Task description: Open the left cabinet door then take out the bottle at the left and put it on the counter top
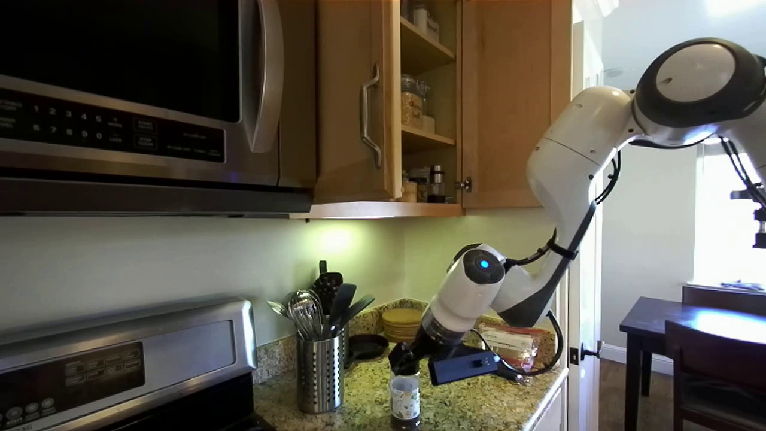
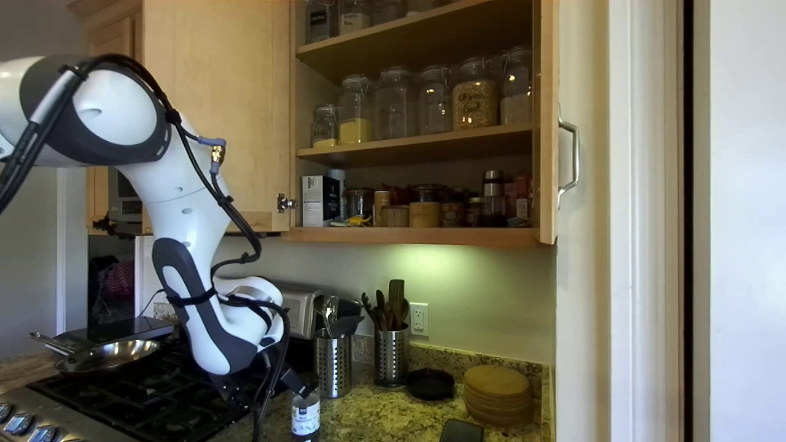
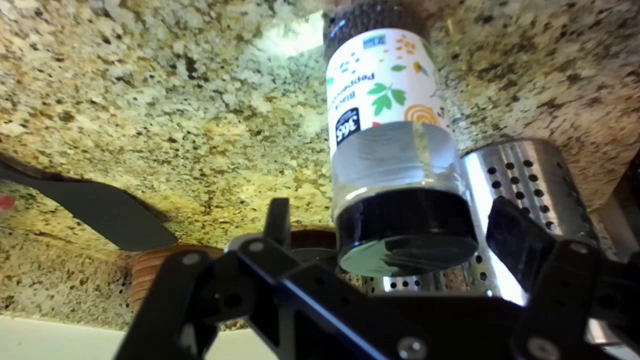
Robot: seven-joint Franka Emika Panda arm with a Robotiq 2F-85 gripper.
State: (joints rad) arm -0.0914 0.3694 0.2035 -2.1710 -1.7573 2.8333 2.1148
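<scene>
The bottle (image 1: 405, 400) has a white printed label, dark contents and a black cap. It appears to stand upright on the speckled counter top (image 1: 479, 407), also seen in an exterior view (image 2: 306, 417). In the wrist view the bottle (image 3: 390, 95) has its cap between the two fingers of my gripper (image 3: 387, 225), with gaps on both sides. The gripper is open, at the bottle's top, in both exterior views (image 1: 406, 362) (image 2: 302, 388). The left cabinet door (image 1: 342, 120), with its silver bar handle, is swung open.
A steel utensil holder (image 1: 320, 377) stands close beside the bottle, between it and the stove (image 2: 141, 405). Behind are a black skillet (image 2: 430, 384) and stacked round wooden pieces (image 2: 498, 396). A package (image 1: 511, 344) lies behind the wrist. Another door (image 2: 545, 123) stands open above.
</scene>
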